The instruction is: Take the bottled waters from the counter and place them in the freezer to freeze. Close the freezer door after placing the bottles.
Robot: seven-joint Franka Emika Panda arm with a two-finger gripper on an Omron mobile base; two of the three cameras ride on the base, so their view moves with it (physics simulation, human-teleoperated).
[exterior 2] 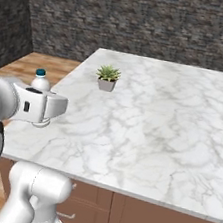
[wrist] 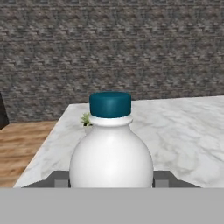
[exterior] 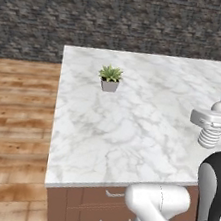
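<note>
We see tool (wrist: pixel 111 183) clenched on bottle (wrist: pixel 111 148), held upright above table (exterior: pixel 128 135), well apart from potted plant (exterior: pixel 110 78).

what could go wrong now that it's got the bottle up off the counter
1. The claw grips the water bottle on its round, smooth body; a fast swing toward the freezer could let it slip or tilt.
2. The bottle hangs over the marble counter, so a drop would land it on hard stone and send it rolling off the edge.
3. The potted plant stands on the counter; a low sweep across could knock it over.
</note>
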